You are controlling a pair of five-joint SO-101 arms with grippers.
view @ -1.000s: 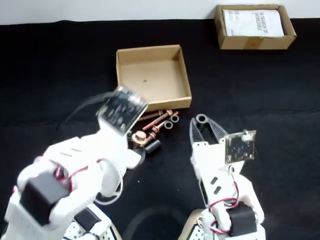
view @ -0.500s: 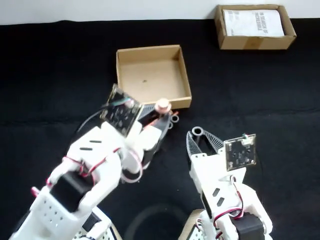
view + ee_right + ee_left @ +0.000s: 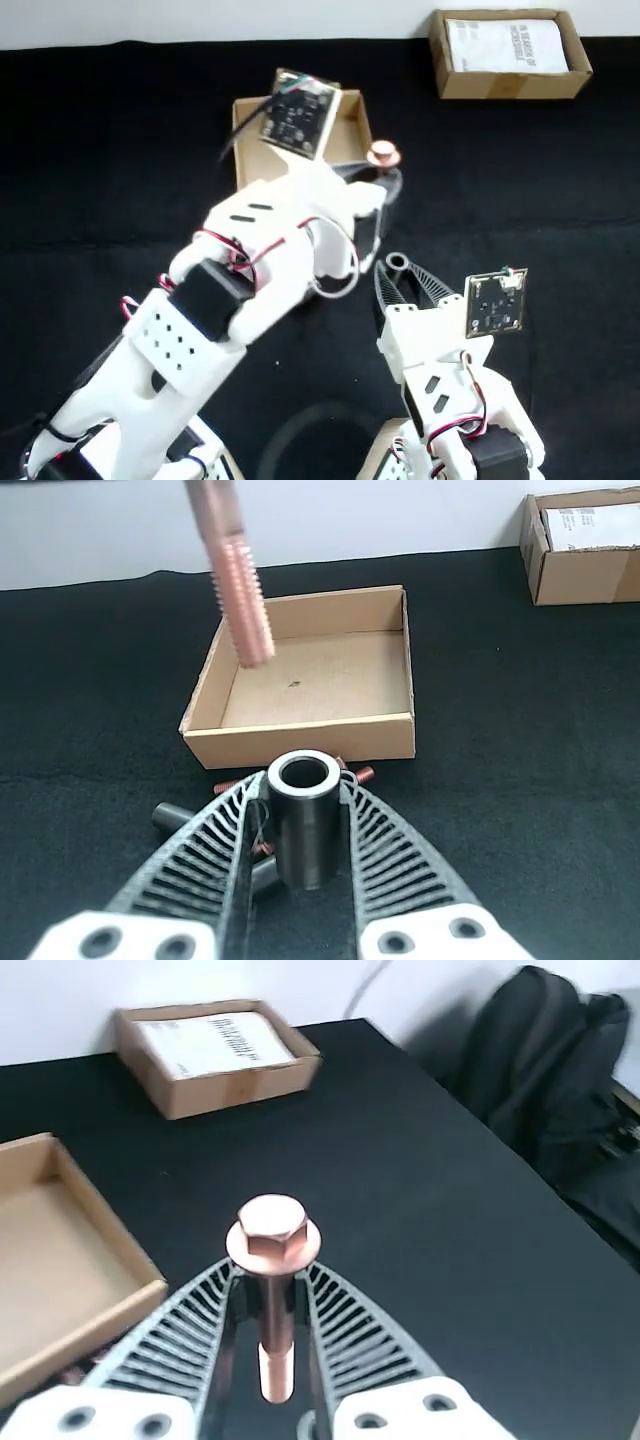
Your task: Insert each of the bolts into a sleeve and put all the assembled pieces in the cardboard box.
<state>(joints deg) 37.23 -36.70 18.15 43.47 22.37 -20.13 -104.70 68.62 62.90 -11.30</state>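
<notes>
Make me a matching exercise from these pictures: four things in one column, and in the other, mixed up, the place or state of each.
Things
1. bolt
2. sleeve
3. cardboard box
4. far box

Place or state
A. holds a printed sheet
B. upright in the right gripper
C. open, no parts inside
D. head up in the left gripper

Pairs: 1-D, 2-B, 3-C, 4-A
</notes>
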